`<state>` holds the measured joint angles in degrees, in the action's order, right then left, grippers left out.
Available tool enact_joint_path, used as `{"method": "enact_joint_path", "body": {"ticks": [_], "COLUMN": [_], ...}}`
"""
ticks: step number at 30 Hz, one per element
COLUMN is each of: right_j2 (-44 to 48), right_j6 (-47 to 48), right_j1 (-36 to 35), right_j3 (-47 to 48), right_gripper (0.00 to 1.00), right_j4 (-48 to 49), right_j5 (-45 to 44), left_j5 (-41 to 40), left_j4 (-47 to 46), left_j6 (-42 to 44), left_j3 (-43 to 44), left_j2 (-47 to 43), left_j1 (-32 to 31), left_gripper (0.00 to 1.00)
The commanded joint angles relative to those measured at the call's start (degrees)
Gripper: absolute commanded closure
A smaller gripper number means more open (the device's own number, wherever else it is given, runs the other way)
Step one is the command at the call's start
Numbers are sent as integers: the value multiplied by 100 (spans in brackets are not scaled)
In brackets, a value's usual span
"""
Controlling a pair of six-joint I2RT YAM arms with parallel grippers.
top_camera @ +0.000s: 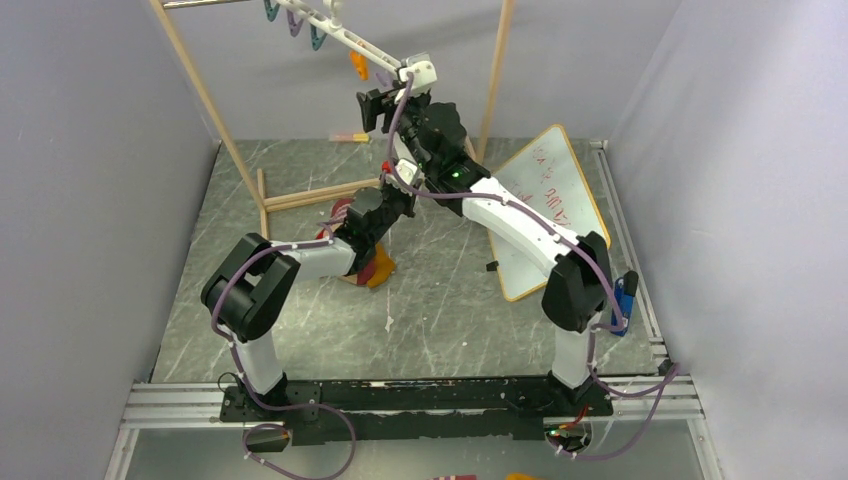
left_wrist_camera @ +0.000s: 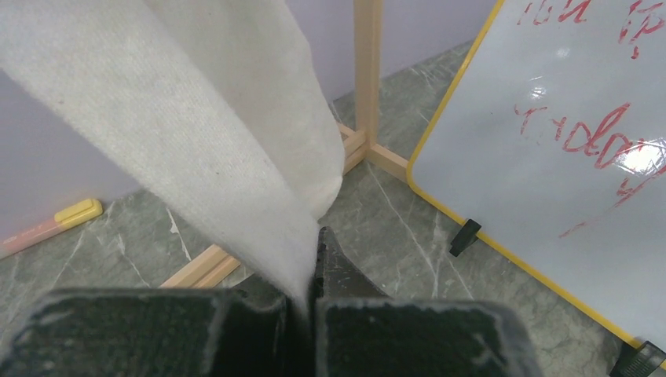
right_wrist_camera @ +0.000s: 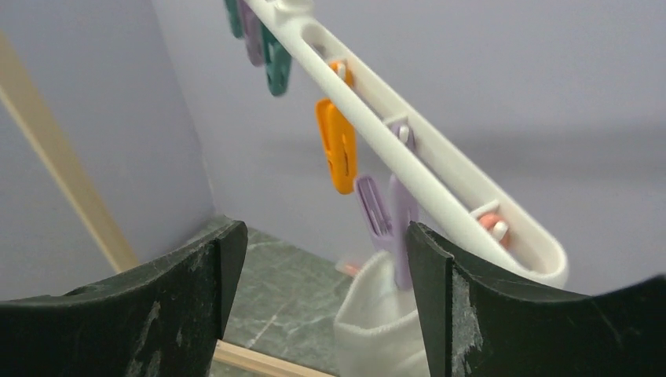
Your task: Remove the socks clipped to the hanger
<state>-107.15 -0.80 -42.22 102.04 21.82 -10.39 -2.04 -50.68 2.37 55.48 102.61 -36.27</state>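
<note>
the left gripper [left_wrist_camera: 310,308] was clamped on the sock [left_wrist_camera: 196,118] (soft, limp, light). the right gripper [right_wrist_camera: 323,245] stood open, the clip [right_wrist_camera: 390,210] ahead between its jaws, best squeezed there.

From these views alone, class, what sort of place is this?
Probably a robot test cell: plain grey walls box in the table, two arms are bolted to a metal rail, and a wooden rack carries the hanger.

A wooden rack frame [top_camera: 205,100] stands at the back of the grey marbled bench [top_camera: 300,330], with a yellow-and-pink marker [left_wrist_camera: 59,221] near the far wall and a yellow-rimmed whiteboard [top_camera: 545,205] bearing red writing at the right.
</note>
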Motion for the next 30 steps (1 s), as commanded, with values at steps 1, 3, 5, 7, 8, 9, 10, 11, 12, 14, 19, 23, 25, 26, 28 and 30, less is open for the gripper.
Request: {"method": "enact_joint_path", "body": {"ticks": [1,3,5,7,8,9,10,11,12,14,19,23,25,26,28,30], "right_j2": [-252,-338,-413,-469,-510,-534,-573,-602,-645,-727,-943,-1157,-1232,-1257,-1289,-1299], "right_j6": [178,170,163,160,159,151,150,150,150,158,143,149,150,143,126,110], "right_j1": [88,96,117,137,149,167,186,202,210,222,267,306,324,334,353,363], "right_j3": [454,547,603,651,677,696,733,780,842,954,1266,1632,1753,1798,1835,1837], "right_gripper": [22,24,25,26,27,27,27,27,28,28,29,30,31,31,34,36], "right_j4": [-234,-244,-217,-174,-152,-111,-89,-81,-88,-80,-89,-191,-226,-243,-249,-235], "right_j5": [-431,-505,-569,-574,-549,-517,-458,-422,-394,-353,-269,-219,-197,-190,-170,-157], "left_j5": [-47,-58,-71,-84,-92,-93,-99,-98,-103,-100,-87,-96,-116,-116,-123,-129], "left_j4": [-17,-5,-4,-11,-11,-12,-16,-16,-11,-12,5,48,57,58,69,75], "left_j6": [67,71,87,91,97,105,104,111,110,108,128,157,165,170,178,193], "left_j3": [45,41,26,-5,-3,-10,-16,-7,1,6,22,33,11,0,-11,-20], "left_j2": [-56,-65,-81,-83,-83,-84,-83,-73,-62,-46,-30,-43,-67,-78,-91,-100], "left_j1": [-47,-41,-47,-47,-47,-47,-47,-47,-46,-46,-46,-42,-47,-46,-44,-47], "left_gripper": [95,95,95,95,95,95,95,95,95,95,95,95,95,95,95,95]}}
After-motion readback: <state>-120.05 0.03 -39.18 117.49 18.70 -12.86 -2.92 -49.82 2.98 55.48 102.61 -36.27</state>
